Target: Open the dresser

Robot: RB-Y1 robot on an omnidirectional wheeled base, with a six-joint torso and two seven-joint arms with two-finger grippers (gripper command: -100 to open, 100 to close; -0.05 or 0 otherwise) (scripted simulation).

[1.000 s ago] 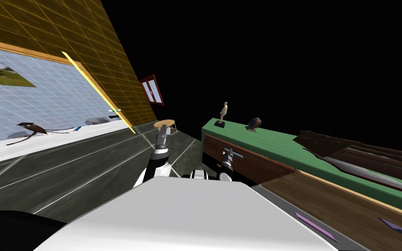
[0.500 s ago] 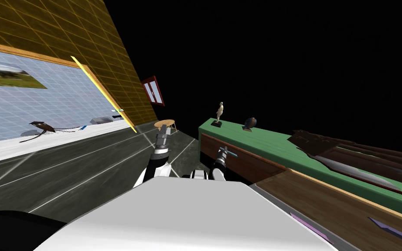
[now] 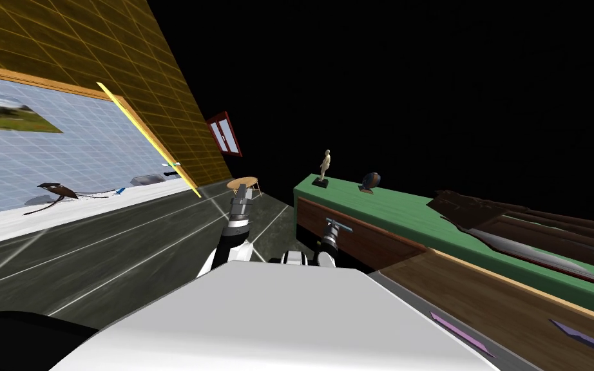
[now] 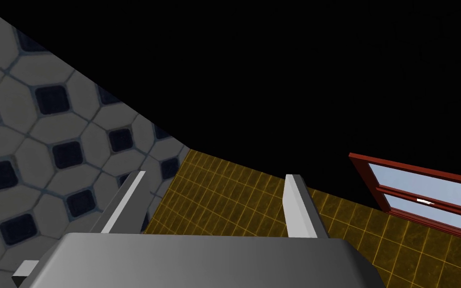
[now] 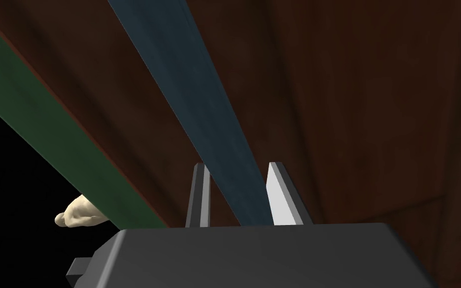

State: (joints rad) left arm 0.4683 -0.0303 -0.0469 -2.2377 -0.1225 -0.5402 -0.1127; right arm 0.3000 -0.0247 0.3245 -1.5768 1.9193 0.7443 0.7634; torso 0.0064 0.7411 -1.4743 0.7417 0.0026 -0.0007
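Note:
The dresser [image 3: 411,216] has a green top and a dark brown drawer front [image 3: 360,237], with a blue bar handle [image 3: 341,226] across it. My right gripper [image 3: 334,227] is at that handle. In the right wrist view the blue handle [image 5: 194,85] runs between the two fingers, which press its sides, so my right gripper [image 5: 237,192] is shut on it against the brown drawer front [image 5: 354,100]. My left gripper [image 3: 243,192] is held out over the floor, away from the dresser, and in its wrist view my left gripper [image 4: 214,197] is open and holds nothing.
A pale figurine [image 3: 325,166] and a dark round ornament [image 3: 370,181] stand on the dresser top, with long dark objects [image 3: 502,225] further right. A brown wooden surface [image 3: 515,306] lies at the near right. A small round table [image 3: 243,183] stands ahead on the dark floor.
The right gripper's fingers have come together on the blue handle. My head view has swayed slightly; the left arm has not moved.

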